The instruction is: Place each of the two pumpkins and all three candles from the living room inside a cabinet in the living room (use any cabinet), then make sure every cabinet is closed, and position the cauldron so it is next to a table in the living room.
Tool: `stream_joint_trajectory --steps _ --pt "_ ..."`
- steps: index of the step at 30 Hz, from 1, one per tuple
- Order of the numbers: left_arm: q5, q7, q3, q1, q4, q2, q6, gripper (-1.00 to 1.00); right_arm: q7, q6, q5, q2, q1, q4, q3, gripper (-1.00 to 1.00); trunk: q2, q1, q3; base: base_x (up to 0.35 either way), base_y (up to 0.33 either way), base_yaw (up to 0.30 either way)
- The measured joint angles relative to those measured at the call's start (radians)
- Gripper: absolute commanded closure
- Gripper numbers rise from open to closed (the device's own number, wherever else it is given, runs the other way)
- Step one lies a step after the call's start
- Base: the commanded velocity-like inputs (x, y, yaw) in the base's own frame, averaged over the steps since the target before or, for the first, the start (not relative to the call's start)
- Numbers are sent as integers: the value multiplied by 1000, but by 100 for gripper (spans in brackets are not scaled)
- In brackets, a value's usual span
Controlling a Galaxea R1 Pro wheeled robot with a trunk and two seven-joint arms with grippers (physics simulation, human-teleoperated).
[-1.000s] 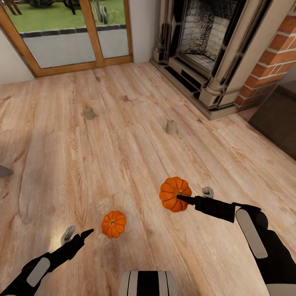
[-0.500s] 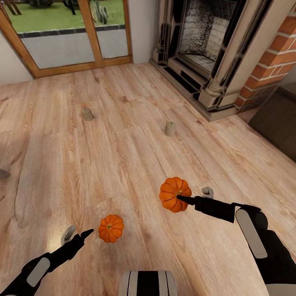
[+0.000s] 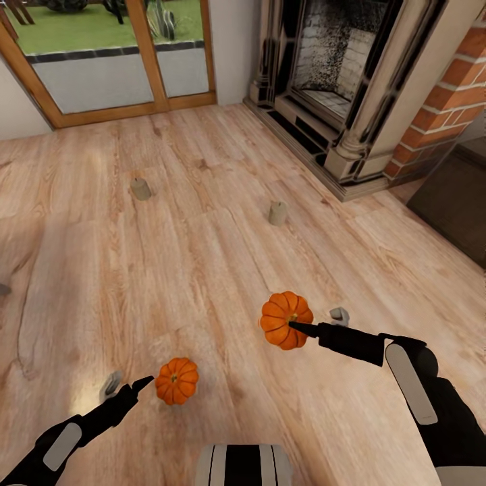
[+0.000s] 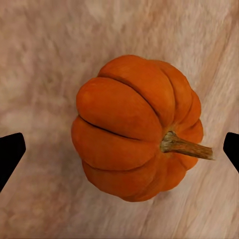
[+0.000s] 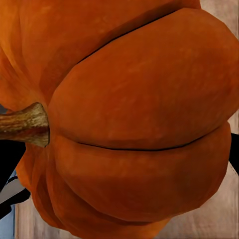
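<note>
One pumpkin [image 3: 177, 381] lies on the floor [image 3: 202, 270] at lower left of the head view, another [image 3: 286, 320] right of centre. Two candles [image 3: 140, 190] [image 3: 277, 213] stand above them, the fireplace [image 3: 344, 81] at upper right.

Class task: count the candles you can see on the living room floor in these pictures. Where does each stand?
2. One candle stands near the glass doors; the other candle stands nearer the fireplace. A third may be out of view.

Two orange ribbed pumpkins: one [image 3: 177, 381] on floor, lower left; other [image 3: 286, 319] at centre-right, raised. Two grey-beige candles upright on floor: upper left [image 3: 140, 189], upper centre [image 3: 277, 212].
</note>
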Motion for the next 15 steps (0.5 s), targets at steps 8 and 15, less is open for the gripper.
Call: stream_joint_trajectory --steps 8,15 --pt "1 1 0 0 0 0 1 -100 0 -3 -2 0 0 2 0 100 0 0 0 37 -25 0" --pt "0 0 0 0 0 0 1 -100 1 -7 -2 0 0 6 0 100 0 0 0 50 0 0"
